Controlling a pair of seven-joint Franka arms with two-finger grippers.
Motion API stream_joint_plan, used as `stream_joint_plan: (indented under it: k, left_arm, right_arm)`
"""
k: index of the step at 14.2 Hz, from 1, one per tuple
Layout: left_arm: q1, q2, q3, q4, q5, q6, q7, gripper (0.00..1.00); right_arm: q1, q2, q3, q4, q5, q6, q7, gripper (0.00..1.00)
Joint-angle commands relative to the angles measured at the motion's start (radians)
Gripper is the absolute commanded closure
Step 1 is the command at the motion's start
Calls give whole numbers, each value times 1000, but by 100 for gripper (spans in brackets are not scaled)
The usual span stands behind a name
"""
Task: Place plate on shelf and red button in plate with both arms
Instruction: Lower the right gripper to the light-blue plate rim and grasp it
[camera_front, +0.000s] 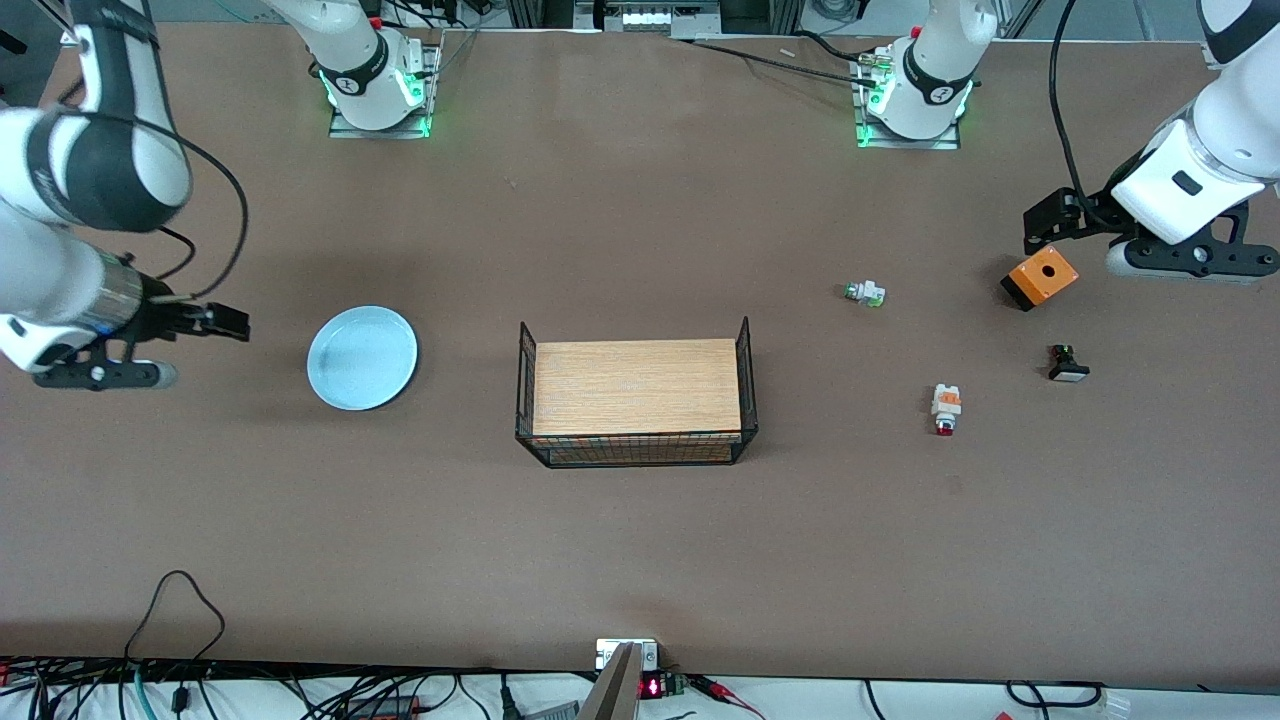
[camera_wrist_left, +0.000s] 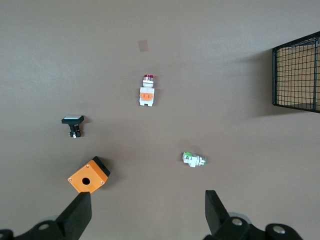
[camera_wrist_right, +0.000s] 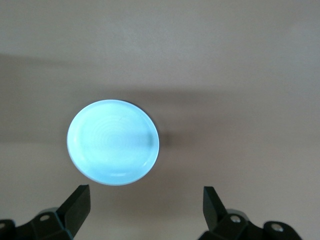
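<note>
Progress: nothing is placed yet, by the look of it; both pickups remain.
Plate (camera_front: 361, 357): lies flat on the surface (camera_front: 640, 540) toward the right arm's end, apart from the wire basket (camera_front: 636, 458), untouched.
Red button (camera_front: 946, 408): lies on its side toward the left arm's end, nearer the front camera than the orange box (camera_front: 1040, 278).
Right gripper (camera_wrist_right: 145, 212): fingers spread, empty, moving high above the surface, short of the plate.
Left gripper (camera_wrist_left: 147, 217): fingers spread, empty, up over the surface near the orange box.
Left to do: grasp both, carry, probably to the basket.
</note>
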Motion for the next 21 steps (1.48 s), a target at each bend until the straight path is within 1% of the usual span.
stream_joint_plan:
  k: [1, 3, 4, 5, 8, 10, 11, 12, 13, 14, 15, 16, 17, 19, 21]
  left_arm:
    - [3, -5, -1, 15, 17, -21, -3, 0]
    - [5, -5, -1, 15, 16, -23, -3, 0]
    - [5, -5, -1, 14, 16, -23, -3, 0]
    - [5, -5, -1, 14, 16, -23, -3, 0]
    - [5, -5, -1, 15, 17, -28, -3, 0]
    - [5, -5, -1, 15, 16, -28, -3, 0]
    - [5, -5, -1, 15, 16, -29, -3, 0]
    - [5, -5, -1, 15, 17, -28, -3, 0]
    - [6, -5, -1, 15, 16, -28, -2, 0]
    - [5, -5, -1, 15, 16, -28, -3, 0]
    - [5, -5, -1, 15, 16, -28, -3, 0]
    - [6, -5, -1, 15, 16, -28, -2, 0]
    - [5, -5, -1, 15, 16, -28, -2, 0]
    - [6, -5, -1, 15, 16, -29, -3, 0]
    - [5, -5, -1, 15, 16, -28, -3, 0]
  right_arm:
    - [-8, -14, 6, -165, 0, 169, -9, 0]
    - [-29, 16, 6, -267, -2, 316, -24, 0]
    - [-37, 36, 6, -301, 0, 373, -24, 0]
    - [-43, 68, 7, -315, 0, 416, -24, 0]
    - [-41, 159, 7, -316, 0, 482, -24, 0]
    - [-37, 203, 7, -315, 0, 498, -24, 0]
    - [-35, 217, 7, -315, 4, 500, -23, 9]
    - [-35, 228, 7, -316, 4, 500, -23, 27]
    - [-35, 233, 7, -322, 4, 493, -23, 56]
    - [-35, 234, 9, -332, 3, 492, -23, 79]
    - [-35, 231, 9, -335, 3, 489, -23, 94]
    - [-34, 228, 9, -336, 3, 487, -23, 100]
    - [-34, 224, 10, -335, 4, 478, -17, 100]
    - [-34, 193, 15, -326, 12, 402, -11, 100]
    - [-31, 155, 15, -324, 14, 374, -11, 100]
